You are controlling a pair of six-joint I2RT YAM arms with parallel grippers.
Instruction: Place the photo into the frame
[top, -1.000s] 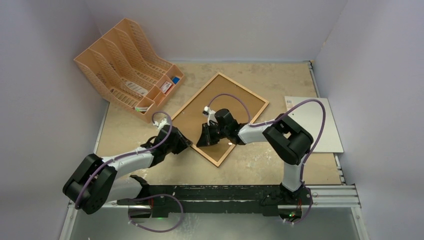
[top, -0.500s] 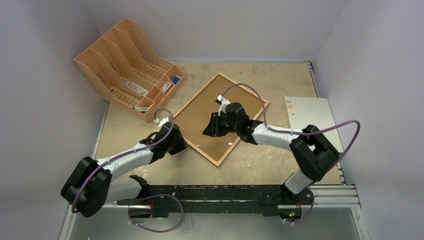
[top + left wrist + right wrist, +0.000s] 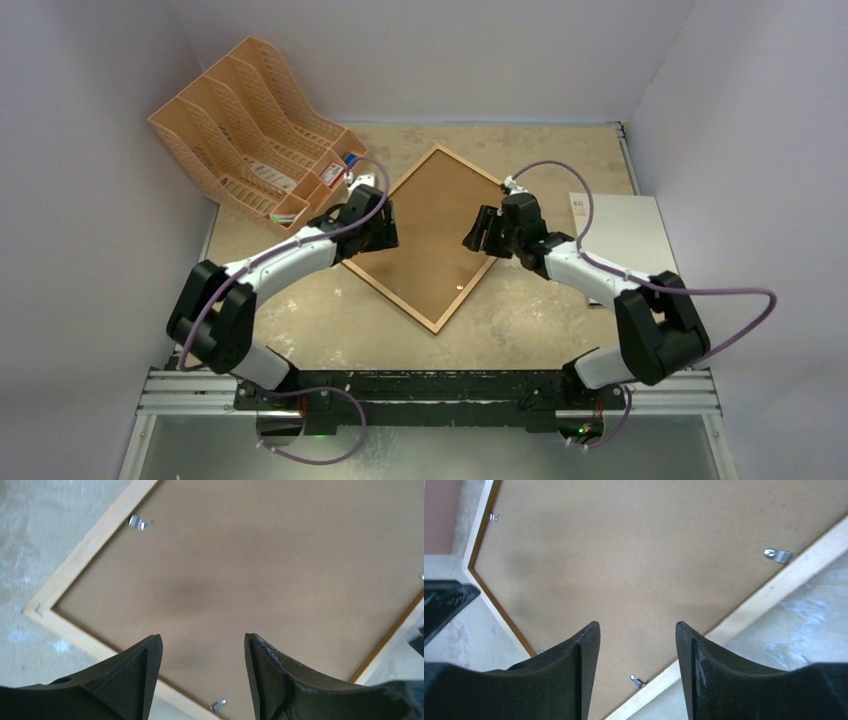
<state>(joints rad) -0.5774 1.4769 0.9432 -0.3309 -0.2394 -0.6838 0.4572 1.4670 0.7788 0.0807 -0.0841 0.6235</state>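
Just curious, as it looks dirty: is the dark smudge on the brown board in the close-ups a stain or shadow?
Likely shadow. Left wrist view: a soft-edged dark patch on the brown fibreboard backing panel, beyond the left pincer. Right wrist view: a fainter one towards that picture's upper left. Top view: even light, no hard shadows.

the frame (image 3: 436,327) (image 3: 95,541) (image 3: 804,569) is a large rectangle of thin brown wooden moulding. it lies flat and back-up in the middle of the bench (image 3: 560,150), turned cornerwise like a diamond. a brown backing board (image 3: 430,235) fills its opening, with small metal tabs (image 3: 137,523) along the inner edge.
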